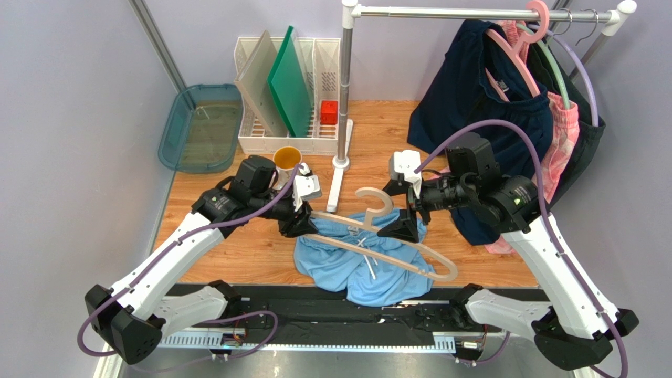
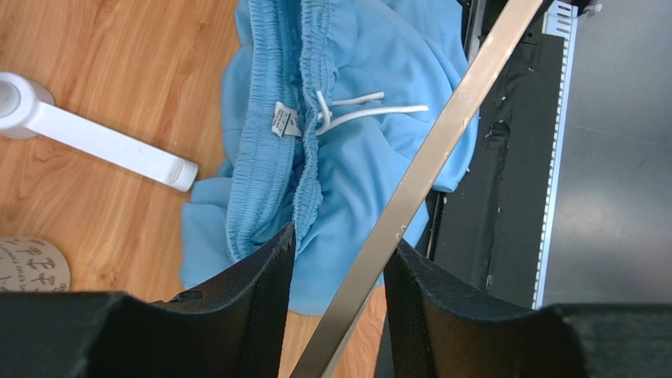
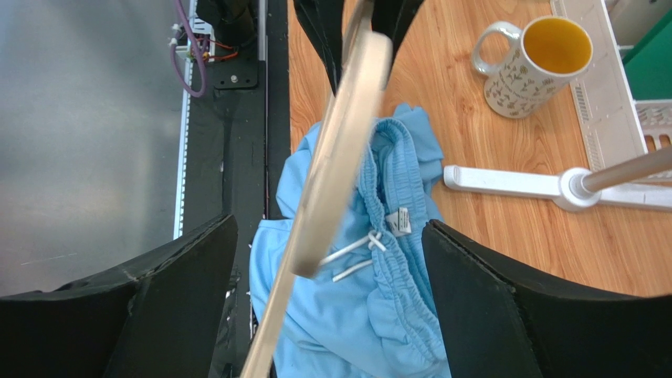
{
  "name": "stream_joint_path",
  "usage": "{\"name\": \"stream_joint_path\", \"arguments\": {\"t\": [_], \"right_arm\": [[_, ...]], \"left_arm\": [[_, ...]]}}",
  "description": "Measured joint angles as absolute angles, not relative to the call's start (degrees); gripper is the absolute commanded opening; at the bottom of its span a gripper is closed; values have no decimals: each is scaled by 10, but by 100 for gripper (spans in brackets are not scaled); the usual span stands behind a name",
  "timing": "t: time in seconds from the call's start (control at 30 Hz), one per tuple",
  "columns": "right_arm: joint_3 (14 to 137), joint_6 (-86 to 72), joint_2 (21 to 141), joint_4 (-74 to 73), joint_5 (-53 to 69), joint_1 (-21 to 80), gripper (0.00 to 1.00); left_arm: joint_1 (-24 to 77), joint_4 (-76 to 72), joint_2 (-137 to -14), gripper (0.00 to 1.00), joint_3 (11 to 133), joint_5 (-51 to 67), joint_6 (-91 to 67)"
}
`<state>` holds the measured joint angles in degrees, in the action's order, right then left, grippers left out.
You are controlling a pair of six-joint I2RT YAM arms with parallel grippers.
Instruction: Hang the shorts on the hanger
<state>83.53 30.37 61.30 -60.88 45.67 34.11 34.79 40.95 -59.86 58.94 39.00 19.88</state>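
Only my left end effector (image 2: 341, 240) pinches the hanger (image 3: 339, 150); my right end effector (image 1: 401, 227) gapes wide, so it may pivot down onto the shorts (image 1: 339, 272).

hanger (image 2: 426, 169): both ends cut off | mug (image 2: 28, 264): cropped at left edge

Shorts (image 1: 359, 272) heaped on tabletop (image 1: 229, 244) at near edge, centre, between the two arms. Hanger (image 3: 347, 134) above the shorts, running left-rear to right-front, hook toward the rear. Left tool (image 2: 341, 236) at the hanger's left end, bar gripped between its fingers. Right tool (image 3: 329, 223) straddles the hanger's middle, fingers apart from it on both sides. Mug (image 1: 287, 164) behind left tool. Rack (image 1: 252, 138) behind mug; rail post (image 1: 345, 87) just right of rack. Tray (image 1: 197, 126) left of rack. Clothes (image 1: 473, 102) hang from rail, right rear.
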Motion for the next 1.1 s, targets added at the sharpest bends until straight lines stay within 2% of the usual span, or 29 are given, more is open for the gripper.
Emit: {"name": "stream_joint_path", "arguments": {"t": [0.13, 0.23, 0.27, 0.33, 0.43, 0.47, 0.5, 0.53, 0.57, 0.6, 0.63, 0.67, 0.7, 0.73, 0.87, 1.1], "right_arm": [[822, 299, 602, -596, 455, 352, 87], [811, 284, 599, -586, 455, 355, 78], [810, 273, 602, -578, 454, 356, 69], [812, 247, 615, -560, 452, 356, 63], [826, 213, 648, -545, 451, 356, 21], [830, 206, 658, -539, 450, 356, 0], [831, 187, 672, -529, 453, 356, 0], [831, 182, 679, -526, 452, 356, 0], [831, 175, 684, -526, 450, 356, 0], [831, 175, 686, -524, 447, 355, 0], [831, 176, 687, -525, 445, 355, 0], [831, 181, 686, -526, 445, 356, 0], [833, 195, 684, -528, 442, 356, 0], [833, 206, 681, -532, 440, 358, 0], [839, 277, 653, -587, 424, 357, 0], [875, 438, 652, -691, 389, 357, 0]], "left_arm": [[347, 403, -599, 0, 584, 389, 180], [346, 392, -601, 0, 583, 390, 168], [346, 388, -603, 0, 583, 390, 165], [345, 380, -609, 0, 583, 391, 163], [345, 372, -615, 0, 578, 390, 162], [345, 370, -616, 0, 576, 388, 162], [345, 369, -617, 0, 573, 385, 161], [345, 369, -618, 7, 572, 382, 161], [344, 370, -618, 19, 571, 374, 160], [341, 370, -618, 43, 570, 369, 158], [336, 370, -618, 51, 570, 368, 156], [331, 370, -618, 65, 570, 375, 154], [311, 373, -618, 74, 571, 398, 154], [284, 381, -620, 80, 571, 411, 154], [191, 433, -662, 71, 578, 446, 193], [193, 458, -711, 56, 553, 413, 228]]}}
